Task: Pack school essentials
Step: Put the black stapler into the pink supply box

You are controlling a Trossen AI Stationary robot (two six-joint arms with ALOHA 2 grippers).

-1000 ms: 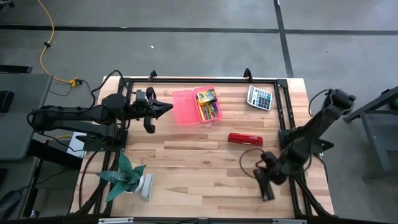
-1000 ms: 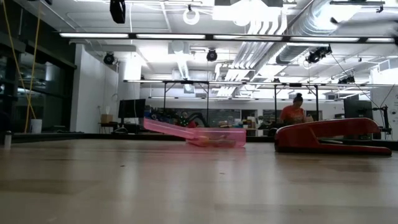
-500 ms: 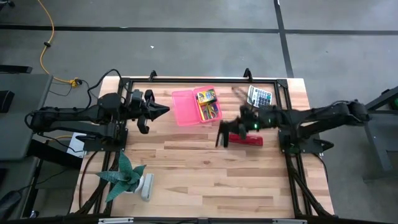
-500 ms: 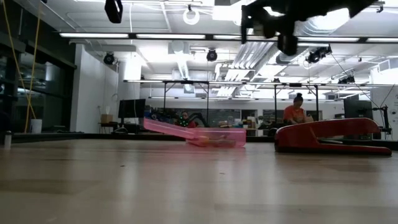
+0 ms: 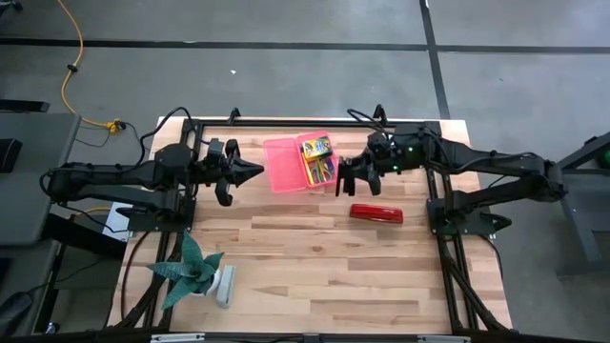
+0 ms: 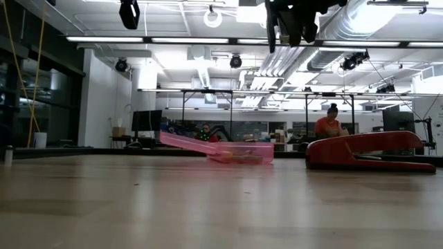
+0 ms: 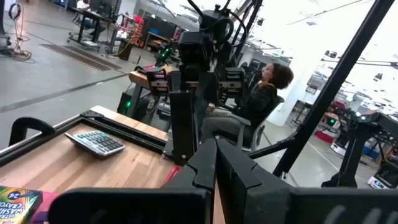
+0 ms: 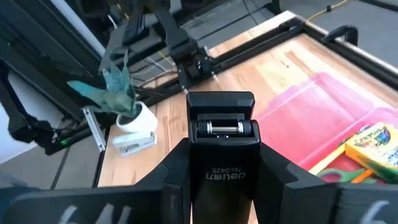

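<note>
An open pink case (image 5: 286, 164) lies at the table's far middle, its lid flat toward the left. Its tray holds the yellow-green crayon box (image 5: 315, 148), green-handled scissors and pencils (image 5: 325, 172). My right gripper (image 5: 341, 179) hovers just right of the tray, high over the table in the low view (image 6: 291, 21), and is shut on a black stapler-like piece (image 8: 221, 140) marked "deli". My left gripper (image 5: 255, 172) waits shut, left of the case's lid. My right gripper pinches the black piece between its two fingers (image 8: 173, 171), one on each long side (image 8: 194, 163). The fingers lie along it, and its front end (image 8: 221, 99) reaches forward past them. It is lifted clear of the table.
A red stapler (image 5: 376, 213) lies on the wood, right of centre, below my right arm. A calculator (image 7: 96, 142) sits by the far right corner. A green spiky plant in a white pot (image 5: 195, 272) stands near the left near corner. A black frame rims the table.
My right arm has swung from the table's near right corner up and across toward the far left. It passed over the red stapler and now hangs beside the pink case's tray. The case, the red stapler and my left arm have stayed in place.
</note>
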